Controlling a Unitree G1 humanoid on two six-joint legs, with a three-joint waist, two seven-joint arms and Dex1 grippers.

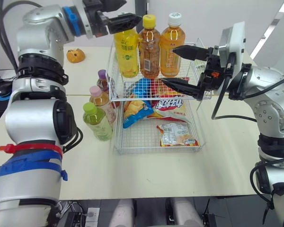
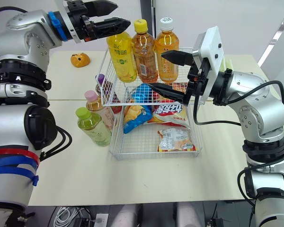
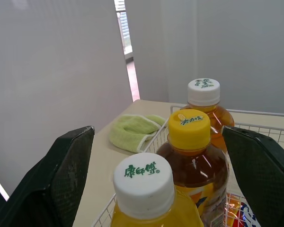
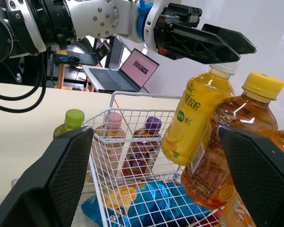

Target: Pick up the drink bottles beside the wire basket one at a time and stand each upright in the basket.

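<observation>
The yellow bottle (image 1: 126, 52) and two tea bottles (image 1: 149, 49) stand upright at the back of the basket (image 1: 156, 150), three more bottles (image 1: 97, 122) stand on the desk (image 1: 146, 175) just left of it, the left gripper (image 1: 127, 13) has its fingers spread about the yellow bottle's cap, and the right gripper (image 1: 169, 65) has its fingers spread at the basket's right side.

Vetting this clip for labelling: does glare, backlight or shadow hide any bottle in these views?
Left wrist view: a bright window strip behind, small highlights on the yellow-capped bottle, cap prints not washed out. Right wrist view: sheen on the yellow juice bottle, label not washed out. Left eye view: even light, only faint shadow beside the wire basket; no bottle hidden.
</observation>
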